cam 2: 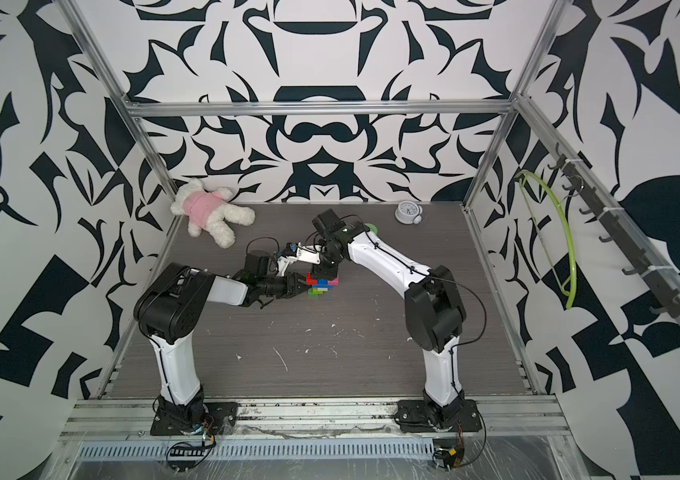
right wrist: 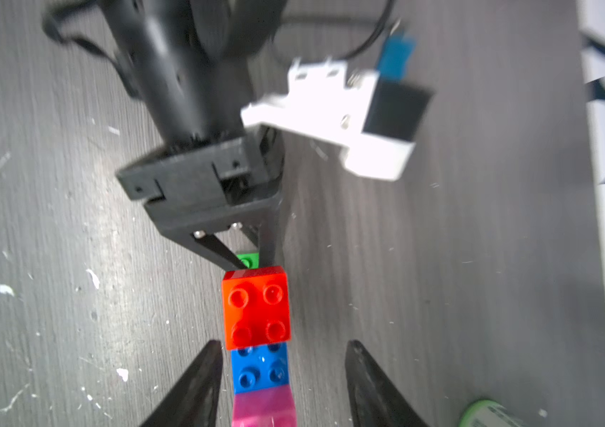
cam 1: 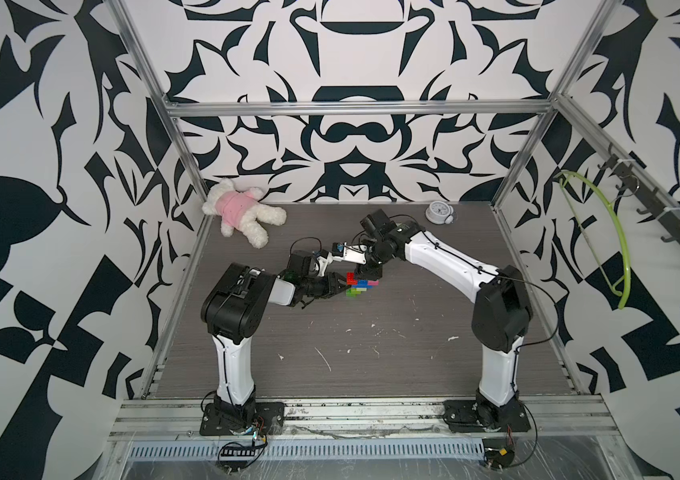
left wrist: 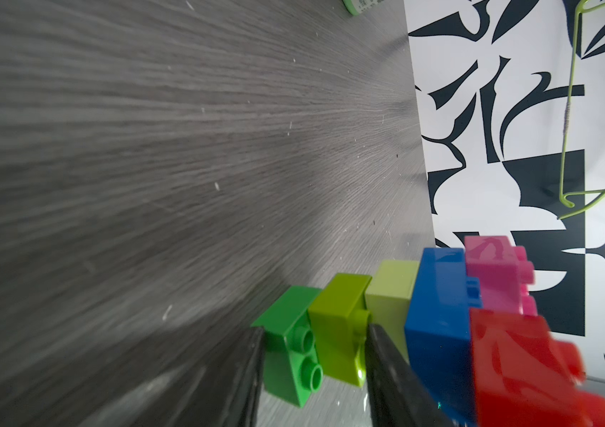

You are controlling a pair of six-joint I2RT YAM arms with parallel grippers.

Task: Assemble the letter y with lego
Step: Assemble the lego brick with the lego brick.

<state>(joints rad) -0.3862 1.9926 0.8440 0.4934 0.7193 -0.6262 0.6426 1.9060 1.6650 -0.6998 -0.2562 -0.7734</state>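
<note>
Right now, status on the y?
Left gripper shut on y stem. Right gripper open, astride its top. Looks complete. Bear, clock far off.

The letter y (left wrist: 437, 332) is red, pink, blue, lime, green — table (cam 1: 371, 332) grey woodgrain, walls (cam 1: 350, 62) black-and-white patterned.

Free: front half of the table (cam 1: 371, 353) lay bare and passable | Blocked: left gripper (left wrist: 314, 329) and right gripper (right wrist: 285, 342) crowded the letter y (cam 1: 361, 286) at centre | Far corners: teddy (cam 1: 242, 212), clock (cam 1: 438, 212)
</note>
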